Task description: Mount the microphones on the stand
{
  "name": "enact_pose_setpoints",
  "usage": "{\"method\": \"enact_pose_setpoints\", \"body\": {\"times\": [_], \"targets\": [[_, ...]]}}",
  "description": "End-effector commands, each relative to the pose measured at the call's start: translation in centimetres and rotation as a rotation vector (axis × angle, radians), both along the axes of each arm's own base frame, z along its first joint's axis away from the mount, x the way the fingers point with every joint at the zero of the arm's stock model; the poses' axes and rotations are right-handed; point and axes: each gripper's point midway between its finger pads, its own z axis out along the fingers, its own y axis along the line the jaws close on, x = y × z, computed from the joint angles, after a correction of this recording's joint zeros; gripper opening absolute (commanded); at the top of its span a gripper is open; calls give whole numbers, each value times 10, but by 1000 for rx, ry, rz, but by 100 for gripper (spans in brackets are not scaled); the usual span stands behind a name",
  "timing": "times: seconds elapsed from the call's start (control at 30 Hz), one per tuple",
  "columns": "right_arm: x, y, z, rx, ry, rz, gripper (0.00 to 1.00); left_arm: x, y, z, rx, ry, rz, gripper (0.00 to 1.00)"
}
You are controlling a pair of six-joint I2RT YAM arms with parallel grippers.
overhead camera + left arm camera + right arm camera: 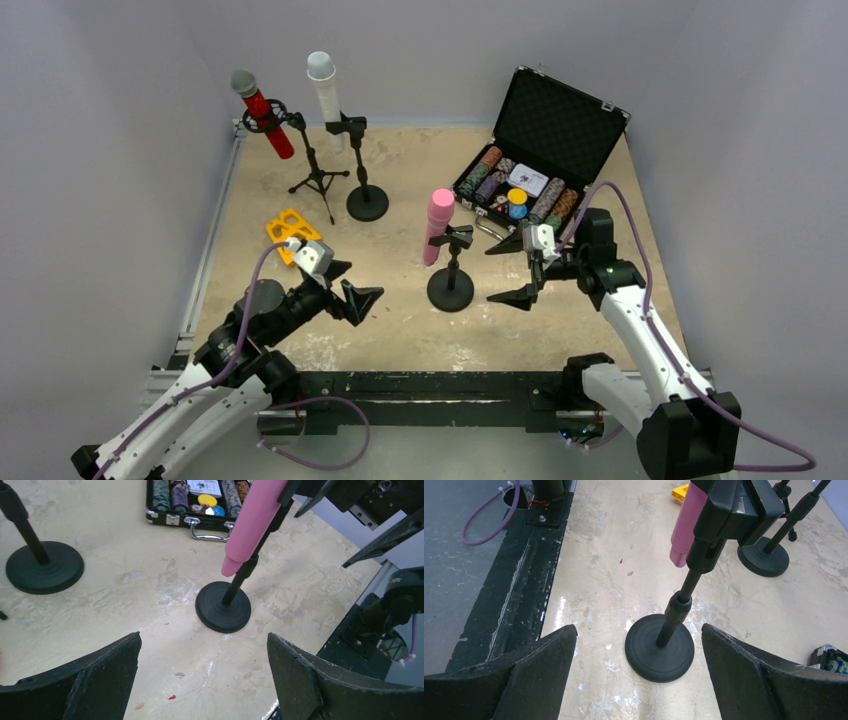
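Microphones: none is held at this moment. The left gripper (362, 287) and right gripper (506, 272) are both seen w/ jaws spread wide and nothing between them, well above the table.

The pink mic (440, 222) is found between the two grippers, clear of both. It is clipped head-up, slightly tilted, in the near stand (451, 290), which has a round base. Further back, the white mic (324, 95) is carried nearly upright by a second round-base stand (367, 203). Just left of that, the red mic (262, 115) is held at a slant by a tripod stand (318, 182).

Progress, as judged: all three mics appear mounted, so the task looks done or v. nearly so. At most, a check of how firmly each clip is seated may be left; clip detail on the back two is too small to tell.

The tabletop (400, 165) is beige, scuffed and streaked w/ pale marks, and is edged by a black rail (430, 385) on the near side. An open black case (560, 115) of chips (490, 160) is set at rear right, and a yellow piece (285, 228) at left. The area is closed in by plain pale walls (100, 150).
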Motion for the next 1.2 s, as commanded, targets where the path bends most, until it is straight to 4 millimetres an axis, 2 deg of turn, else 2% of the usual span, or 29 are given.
{"method": "enact_pose_setpoints", "body": {"times": [0.0, 0.93, 1.17], "targets": [[2, -1, 0, 9, -35, 3, 98, -10, -21, 7, -57, 8, -114, 99], [6, -5, 0, 12, -39, -21, 99, -32, -59, 1, -154, 69, -339, 99], [6, -6, 0, 13, -38, -24, 99, -32, -68, -2, -178, 101, -367, 99]]}}
